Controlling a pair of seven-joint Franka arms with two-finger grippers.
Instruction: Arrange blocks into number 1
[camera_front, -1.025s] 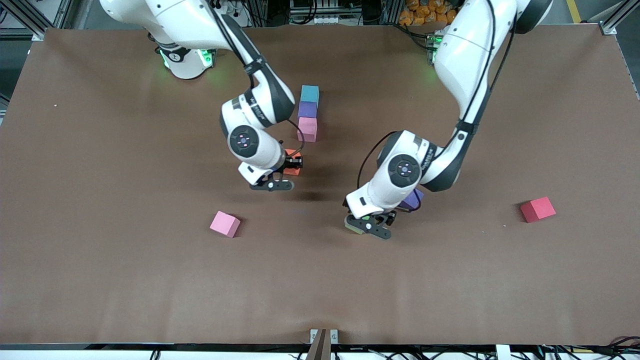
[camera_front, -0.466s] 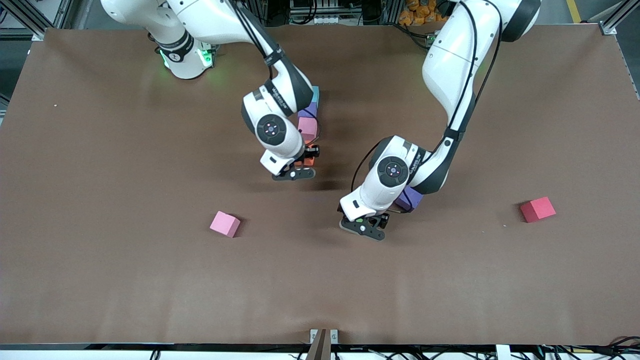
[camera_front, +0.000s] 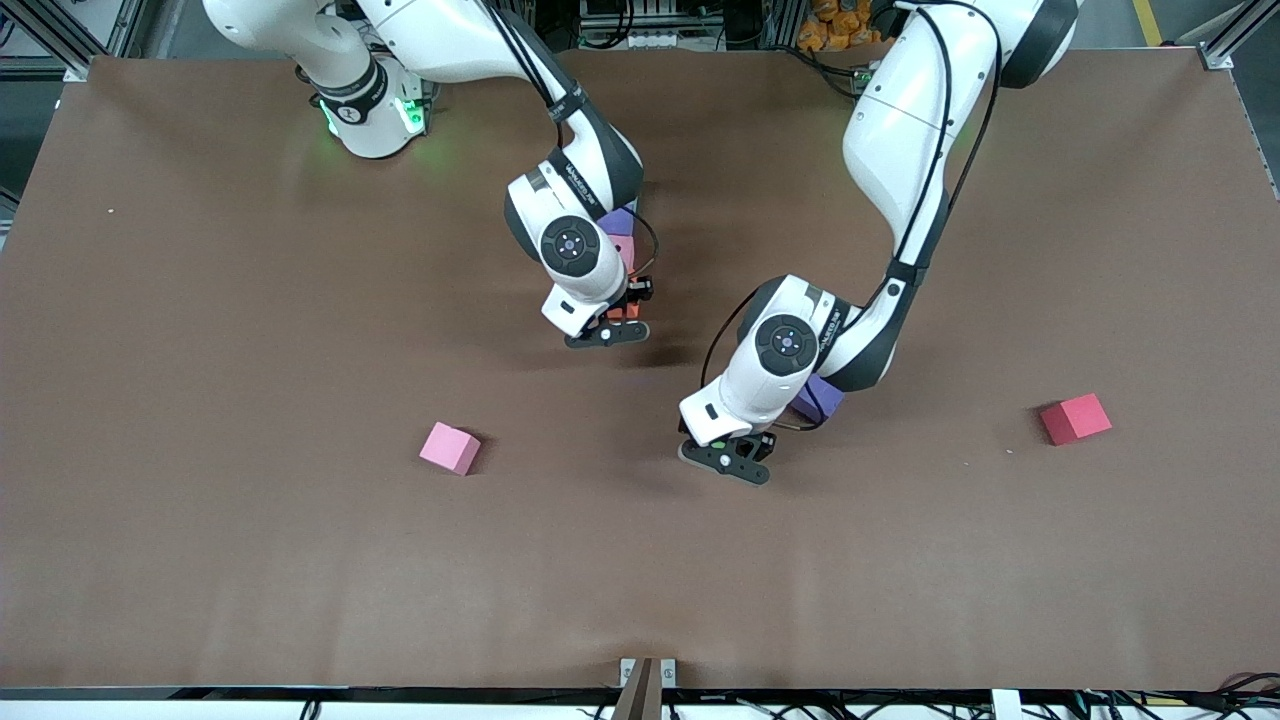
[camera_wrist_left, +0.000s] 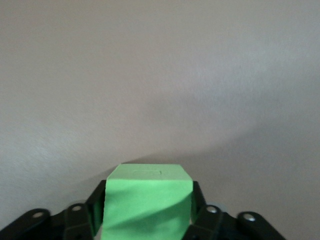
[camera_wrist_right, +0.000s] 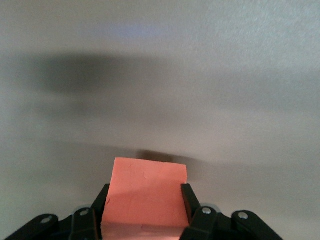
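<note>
My right gripper (camera_wrist_right: 145, 195) is shut on an orange block (camera_wrist_right: 145, 192). It hangs (camera_front: 610, 325) low over the table, at the end of the block column that is nearer to the front camera. Of that column only part of a purple block (camera_front: 622, 220) and part of a pink block (camera_front: 627, 252) show past the arm. My left gripper (camera_wrist_left: 148, 196) is closing on a green block (camera_wrist_left: 147, 200), down at the table (camera_front: 725, 458). Another purple block (camera_front: 818, 400) lies partly under the left arm. One pink block (camera_front: 450, 447) and a red block (camera_front: 1075, 418) lie loose.
The brown table (camera_front: 300, 560) spreads wide around the blocks. The loose pink block lies toward the right arm's end and the red block toward the left arm's end. Both arms reach down close together near the middle.
The right arm has shifted the orange block a little at the near end of the column, and the arm now hides the light blue block. The left gripper is closing on the green block.
</note>
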